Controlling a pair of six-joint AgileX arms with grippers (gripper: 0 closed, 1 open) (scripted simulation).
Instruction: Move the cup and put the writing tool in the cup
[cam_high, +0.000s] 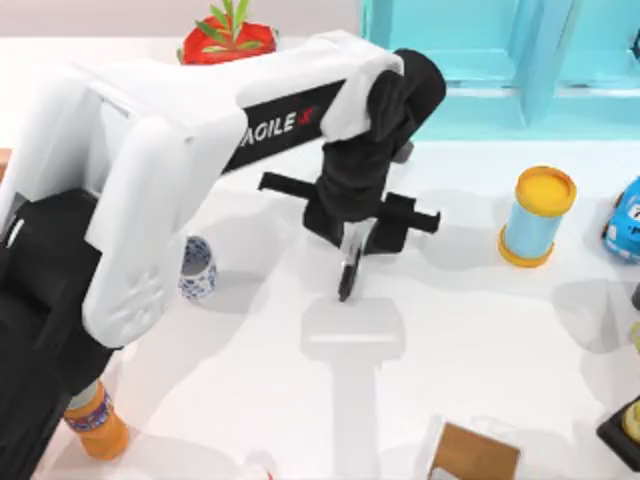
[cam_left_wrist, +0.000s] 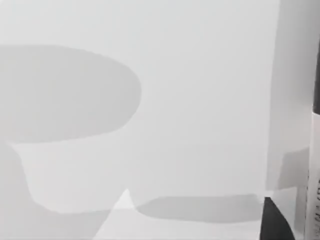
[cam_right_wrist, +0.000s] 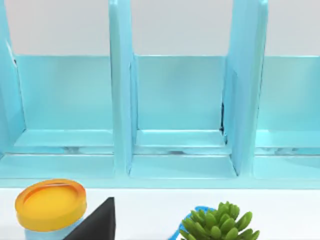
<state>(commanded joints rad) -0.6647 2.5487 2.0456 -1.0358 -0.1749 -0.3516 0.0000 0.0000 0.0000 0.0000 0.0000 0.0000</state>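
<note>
While the left gripper (cam_high: 349, 268) hangs over the middle of the white counter (cam_high: 480, 330), its fingers pinch the slim black marker pen with a white label band (cam_high: 348, 270), long axis roughly upright and tip pointing down; the small white cylindrical cup with a blue porcelain-style pattern (cam_high: 197, 270) stands upright well to the top view's left of the pen, beside the left arm's white body. The left arm is plainly nearer; the coming move, I judge, must close that sideways gap.
</note>
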